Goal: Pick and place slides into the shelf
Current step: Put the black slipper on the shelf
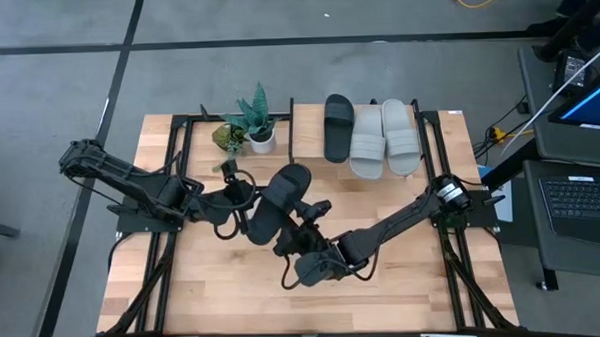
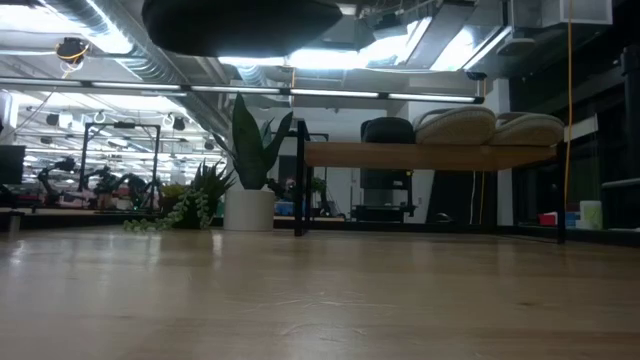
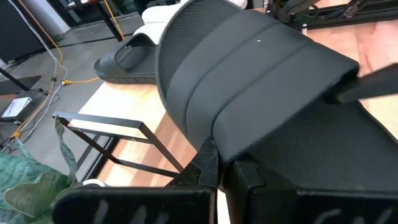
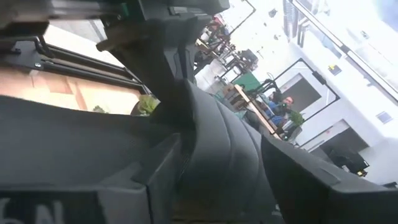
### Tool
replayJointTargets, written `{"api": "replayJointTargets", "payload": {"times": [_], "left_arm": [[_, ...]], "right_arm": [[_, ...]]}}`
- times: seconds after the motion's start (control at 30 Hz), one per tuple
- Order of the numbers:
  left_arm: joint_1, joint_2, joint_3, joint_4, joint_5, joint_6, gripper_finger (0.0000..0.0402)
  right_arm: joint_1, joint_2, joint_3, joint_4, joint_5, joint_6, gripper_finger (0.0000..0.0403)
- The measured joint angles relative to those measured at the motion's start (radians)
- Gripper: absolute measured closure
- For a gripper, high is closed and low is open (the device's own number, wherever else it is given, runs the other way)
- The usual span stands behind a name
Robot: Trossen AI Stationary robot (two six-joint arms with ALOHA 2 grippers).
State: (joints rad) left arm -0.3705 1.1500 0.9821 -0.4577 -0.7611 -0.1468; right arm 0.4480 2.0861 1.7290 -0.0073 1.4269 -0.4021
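A black slide hangs above the table's middle; the low view shows its dark underside high over the wood. My left gripper reaches in from the table's left and is shut on it. My right gripper comes from the right, open, with its fingers on either side of the slide. On the shelf at the far right lie one black slide and two light grey slides, soles down on its top board. My left gripper pinches the slide's side edge, where the strap meets the sole, between its two fingers. The fingers come nearly level from the table's left, slanting a little down. The slide is lifted clear of the table. My right gripper straddles the slide; one finger lies along the strap's edge, and I cannot tell whether it touches.
A potted plant in a white pot and a smaller green plant stand at the far edge, left of the shelf. Black frame rails run along both sides of the table. Bare wood lies toward the near edge.
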Motion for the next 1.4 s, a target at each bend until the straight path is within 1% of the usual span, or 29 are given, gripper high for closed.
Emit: {"api": "replayJointTargets", "payload": {"times": [0.2,0.27,0.37,0.5,0.97,1.07,1.17,1.33,1.4], "left_arm": [[-0.029,0.0,0.0,-0.002,-0.007,-0.007,0.0401],[-0.036,0.0,0.0,-0.002,-0.007,-0.011,0.0401],[-0.048,0.0,-0.001,-0.004,-0.007,-0.017,0.0401],[-0.06,0.0,-0.001,-0.005,-0.006,-0.031,0.0401],[-0.076,0.0,-0.001,-0.004,0.0,-0.053,0.0401],[-0.085,0.0,-0.001,-0.002,-0.002,-0.053,0.0401],[-0.096,0.0,-0.001,-0.003,-0.004,-0.053,0.0401],[-0.096,-0.001,-0.001,0.0,-0.004,-0.053,0.0398],[-0.094,-0.001,-0.001,0.002,-0.003,-0.053,0.0388]], "right_arm": [[0.0,0.0,0.0,-0.004,0.001,-0.015,0.0232],[0.0,0.0,0.0,-0.005,0.001,-0.047,0.0246],[0.0,0.0,0.0,-0.006,0.003,-0.049,0.0261],[0.0,0.0,0.0,-0.006,0.005,-0.052,0.0268],[-0.003,0.0,0.0,-0.006,0.006,-0.049,0.0269],[-0.003,0.0,0.0,-0.006,0.006,-0.05,0.0278],[-0.003,0.0,0.0,-0.006,0.005,-0.05,0.0307],[-0.003,0.0,0.0,-0.007,0.001,-0.051,0.0385],[-0.003,0.0,0.0,-0.007,0.003,-0.051,0.0388]]}}
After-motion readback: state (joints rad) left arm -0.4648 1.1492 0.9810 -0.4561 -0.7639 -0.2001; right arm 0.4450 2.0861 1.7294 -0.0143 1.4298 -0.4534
